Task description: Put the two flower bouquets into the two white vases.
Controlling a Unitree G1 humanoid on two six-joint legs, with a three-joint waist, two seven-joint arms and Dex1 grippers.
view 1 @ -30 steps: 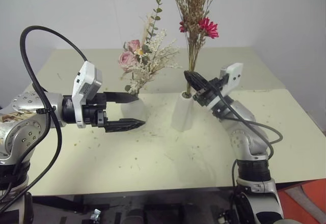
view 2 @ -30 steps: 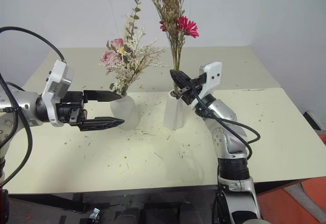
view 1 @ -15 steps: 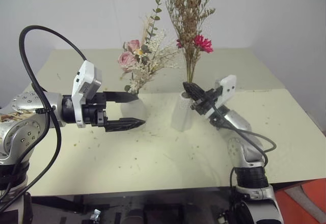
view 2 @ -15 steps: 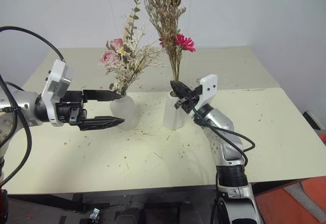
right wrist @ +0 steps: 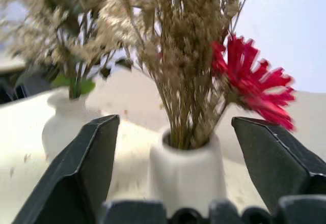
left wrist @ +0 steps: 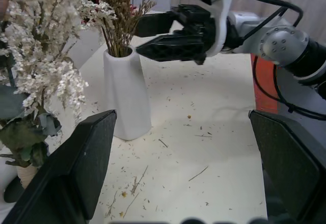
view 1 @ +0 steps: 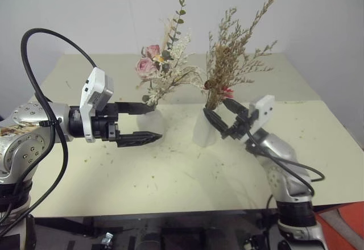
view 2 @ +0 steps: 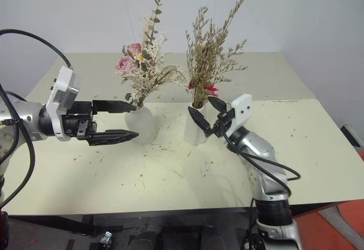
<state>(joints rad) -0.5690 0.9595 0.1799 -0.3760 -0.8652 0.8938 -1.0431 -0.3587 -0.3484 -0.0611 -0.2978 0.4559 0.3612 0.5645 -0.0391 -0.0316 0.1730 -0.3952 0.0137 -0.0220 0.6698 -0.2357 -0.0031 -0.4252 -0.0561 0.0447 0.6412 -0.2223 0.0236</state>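
Now both vases stand side by side on the pale table (view 1: 170, 176), each filled. The squat round vase (view 2: 142, 124) holds the fuller bouquet (view 2: 145, 71) of cream grasses and pink roses. The taller tapering vase (view 2: 194, 126) holds the slimmer tan-brown bouquet (view 2: 209, 62) with its red daisy, stems down in the neck. The right gripper (view 2: 207, 113) sits just beside that vase's mouth, fingers spread, gripping nothing. The left gripper (view 2: 122, 122) hovers beside the squat vase, spread wide and empty.
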